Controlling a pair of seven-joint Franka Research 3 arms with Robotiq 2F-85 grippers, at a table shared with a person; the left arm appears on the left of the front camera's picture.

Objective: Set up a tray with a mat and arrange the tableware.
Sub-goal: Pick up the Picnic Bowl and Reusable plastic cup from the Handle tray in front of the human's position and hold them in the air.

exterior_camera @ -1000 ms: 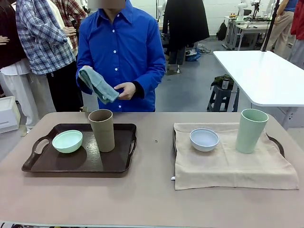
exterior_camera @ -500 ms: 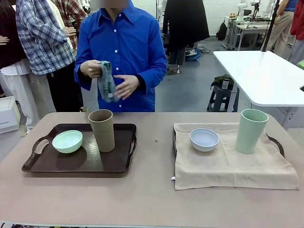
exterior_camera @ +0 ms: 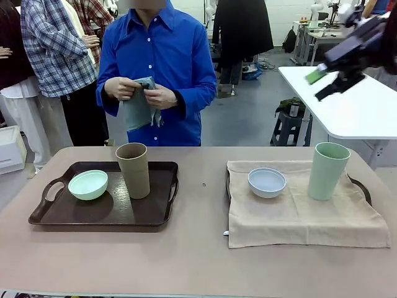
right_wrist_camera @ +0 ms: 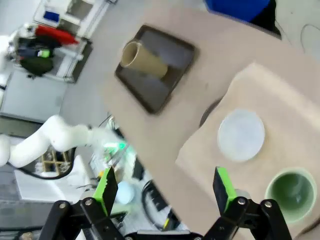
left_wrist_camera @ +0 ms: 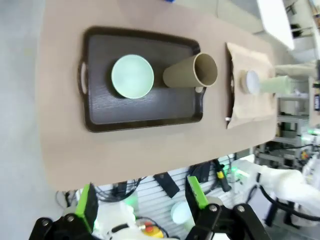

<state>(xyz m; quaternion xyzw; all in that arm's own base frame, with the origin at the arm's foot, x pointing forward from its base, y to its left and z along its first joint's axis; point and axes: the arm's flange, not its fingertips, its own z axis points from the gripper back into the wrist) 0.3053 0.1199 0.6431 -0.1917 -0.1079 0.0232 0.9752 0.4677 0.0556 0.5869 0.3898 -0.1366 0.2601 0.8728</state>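
Right hand (exterior_camera: 321,85), spread and empty, is just swinging in high over the pale green cup (exterior_camera: 329,171), probably starting the arranging.

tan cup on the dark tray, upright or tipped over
Upright. The tan cup stands on its base on the dark tray, open mouth facing up, next to the mint bowl.

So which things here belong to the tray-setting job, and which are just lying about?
Job: dark tray, mint green bowl, tan cup, beige mat, pale blue-white bowl, pale green cup, grey-green cloth in the person's hands (likely the next mat).
Lying about: white side table, dark stool beside it, white box at the left edge.
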